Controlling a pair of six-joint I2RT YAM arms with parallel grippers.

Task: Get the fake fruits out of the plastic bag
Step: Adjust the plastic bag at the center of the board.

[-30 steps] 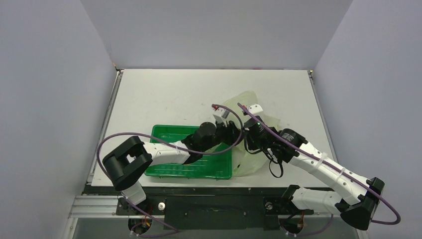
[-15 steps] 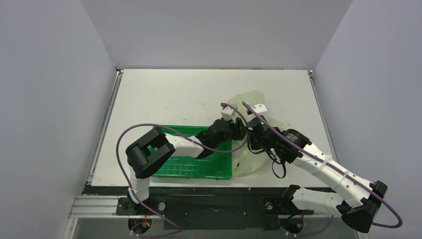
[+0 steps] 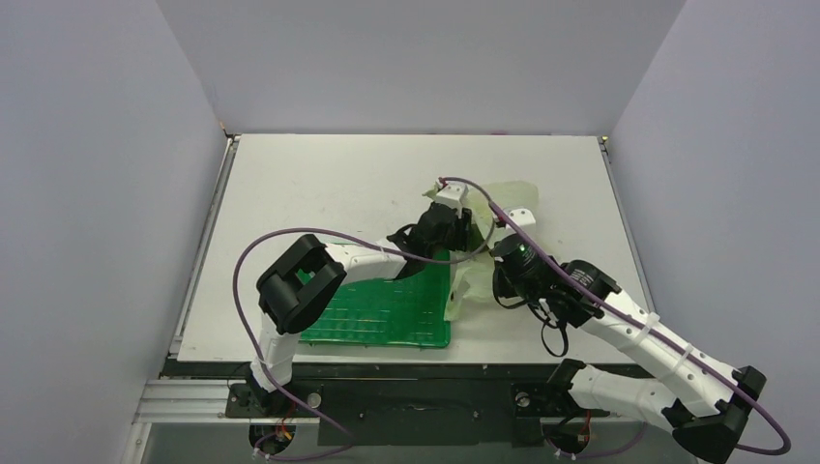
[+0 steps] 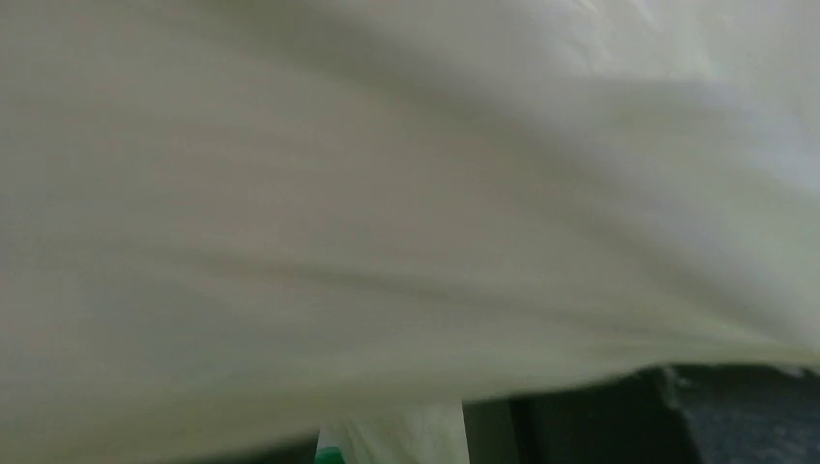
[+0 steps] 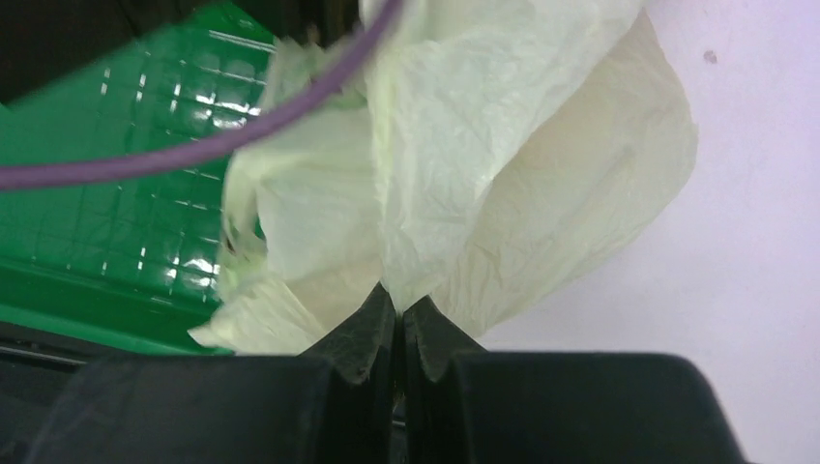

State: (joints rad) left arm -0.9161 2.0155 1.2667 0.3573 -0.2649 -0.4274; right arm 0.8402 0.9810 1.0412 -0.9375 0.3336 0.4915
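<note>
The right gripper (image 5: 398, 311) is pinching a fold of the bag (image 5: 503, 145), its jaws closed tight on the film, just off the tray's (image 5: 116, 203) right edge. The bag is lying bunched at the tray's far right corner, lapping over its rim. The left gripper (image 3: 456, 222) is sitting against the bag there. Film is filling its camera, so I cannot tell how its jaws are standing.

Quick count: one plastic bag (image 3: 501, 196), crinkly pale yellowish-green; one green tray (image 3: 387, 314); two robot arms, the left arm (image 3: 358, 263) and the right arm (image 3: 629, 329); two purple cables (image 5: 58, 176), one per arm; one white table (image 3: 319, 184).
</note>
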